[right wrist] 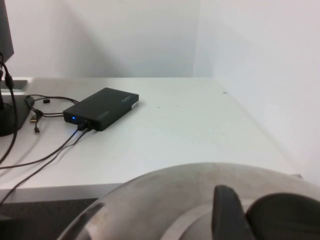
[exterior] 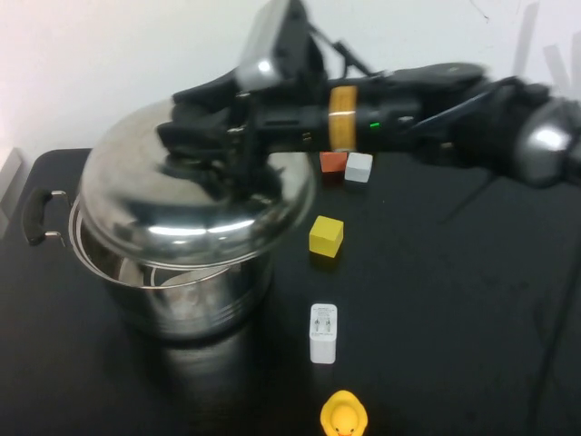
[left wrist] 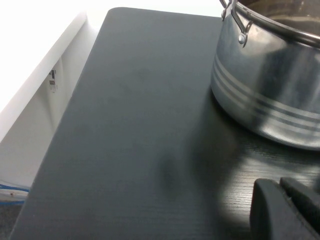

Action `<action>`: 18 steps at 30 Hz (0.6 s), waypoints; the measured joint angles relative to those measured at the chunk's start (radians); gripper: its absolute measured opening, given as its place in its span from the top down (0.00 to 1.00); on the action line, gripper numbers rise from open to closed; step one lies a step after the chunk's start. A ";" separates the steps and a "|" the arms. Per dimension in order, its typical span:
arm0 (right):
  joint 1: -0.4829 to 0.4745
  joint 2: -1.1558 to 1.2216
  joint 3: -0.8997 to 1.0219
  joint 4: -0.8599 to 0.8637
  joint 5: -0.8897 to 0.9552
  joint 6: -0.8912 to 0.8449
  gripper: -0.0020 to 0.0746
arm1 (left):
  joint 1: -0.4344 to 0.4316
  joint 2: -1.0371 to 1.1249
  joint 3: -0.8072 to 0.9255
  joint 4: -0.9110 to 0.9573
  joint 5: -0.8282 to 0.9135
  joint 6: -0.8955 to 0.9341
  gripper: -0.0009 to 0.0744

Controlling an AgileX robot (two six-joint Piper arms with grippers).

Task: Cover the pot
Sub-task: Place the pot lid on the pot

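- High view shows the right gripper reaching across from the right, its fingers clamped around the knob at the top of the domed lid.
- That lid hangs tilted over the pot, which stands at the table's left; the near edge is lifted, leaving an open gap above the rim, and the lid looks offset a little toward the right and back.
- Seating it likely calls for levelling, a slight shift left, then lowering straight down.
- Left gripper sits low beside the pot's wall, away from the lid; it is closed.
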 joint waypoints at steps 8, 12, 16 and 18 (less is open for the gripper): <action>0.057 0.162 -0.165 -0.004 0.118 0.002 0.53 | 0.000 0.000 0.000 0.000 0.000 0.000 0.99; 0.073 0.197 -0.191 -0.006 0.186 0.002 0.53 | 0.000 0.000 0.000 0.000 0.000 0.000 0.99; 0.077 0.211 -0.196 -0.006 0.248 0.002 0.53 | 0.000 0.000 0.000 0.000 0.000 0.000 0.99; 0.077 0.216 -0.198 0.001 0.264 0.002 0.53 | 0.000 0.000 0.000 0.000 0.000 0.000 0.99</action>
